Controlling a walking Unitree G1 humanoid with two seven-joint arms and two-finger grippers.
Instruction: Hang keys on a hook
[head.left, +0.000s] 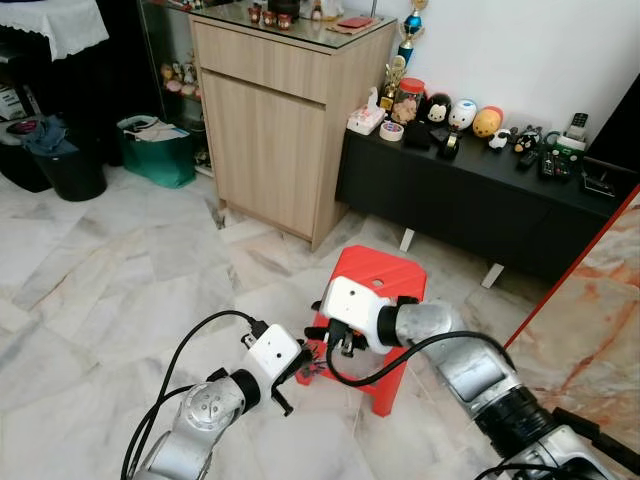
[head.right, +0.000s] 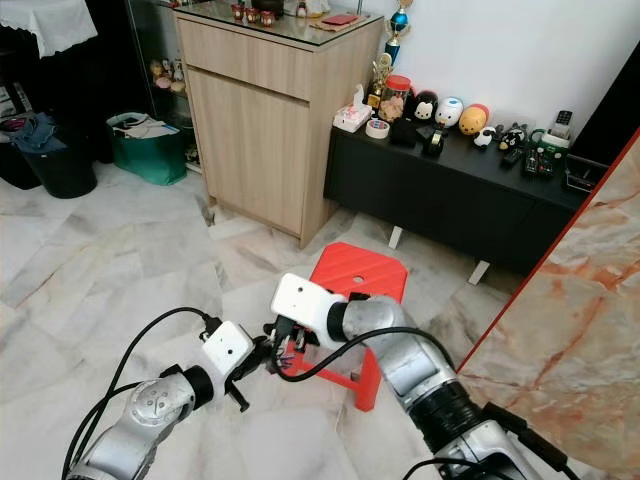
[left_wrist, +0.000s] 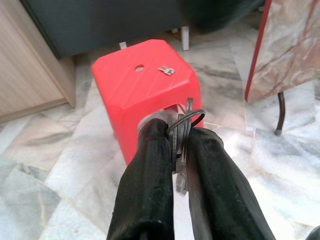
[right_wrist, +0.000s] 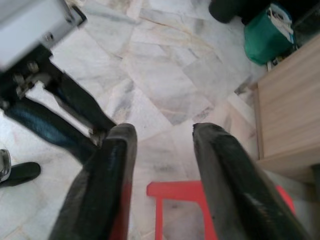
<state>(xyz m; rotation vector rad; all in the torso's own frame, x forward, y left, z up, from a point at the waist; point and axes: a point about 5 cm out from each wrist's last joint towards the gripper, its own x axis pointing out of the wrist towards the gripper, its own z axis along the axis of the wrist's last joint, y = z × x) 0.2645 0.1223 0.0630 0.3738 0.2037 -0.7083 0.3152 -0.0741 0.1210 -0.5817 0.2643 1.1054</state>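
1. A floor (head.left: 110, 290) of glossy grey-veined marble tiles spreads across the room, its slabs cut at angles and streaked with beige.
2. A tall cabinet (head.left: 275, 130) of pale wood-grain laminate stands beside a long, low, matte black sideboard (head.left: 470, 195), whose top carries a row of rounded plush toys (head.left: 462, 113), a trophy and remote controls.
3. A polished slab (head.left: 600, 300) of cream stone with rust-orange veining, edged in red, rises at the robot's right.
4. A teal bag (head.left: 158, 150) and a black bin (head.left: 65, 170) sit against the far wall at the left.
5. A red moulded-plastic stool (head.left: 385, 285), square-topped with a small round hole and splayed legs, stands directly before the robot; a small metal piece (left_wrist: 166, 70) lies on its seat.
6. The right gripper (right_wrist: 160, 132), on a silver arm with a white boxy wrist, hangs over the stool's near edge with its two thick black fingers spread apart, nothing between them, close beside the left gripper.
7. The left gripper (left_wrist: 176, 145), trailing a looped black cable, is pressed tight on the keys (left_wrist: 184, 125): thin flat metal blades and a dark wire ring stick up between its rubbery finger pads, just in front of the stool's near side and above the floor.
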